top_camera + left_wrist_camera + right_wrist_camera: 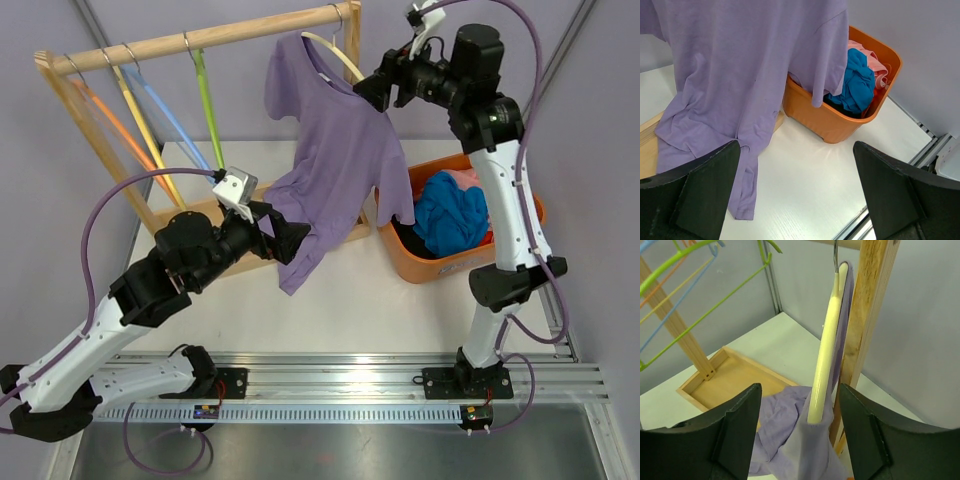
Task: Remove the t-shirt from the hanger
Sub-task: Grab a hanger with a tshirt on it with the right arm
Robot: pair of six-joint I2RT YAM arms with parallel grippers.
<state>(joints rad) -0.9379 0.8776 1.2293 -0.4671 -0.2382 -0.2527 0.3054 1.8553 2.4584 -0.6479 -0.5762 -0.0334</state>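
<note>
Hanging from the cream hanger [822,365] at the rack's [200,38] right post, the purple t-shirt [335,150] trails its hem onto the desk [350,290], right pincer [799,405] spread astride the hanger's arm, left pincer [797,147] spread wide facing the hem.

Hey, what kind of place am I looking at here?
Most likely a robotics lab workcell staged as a laundry corner, not a home: a small wooden clothes rack holding a purple t-shirt, an orange basket of clothes, and an aluminium mounting rail in front.
</note>
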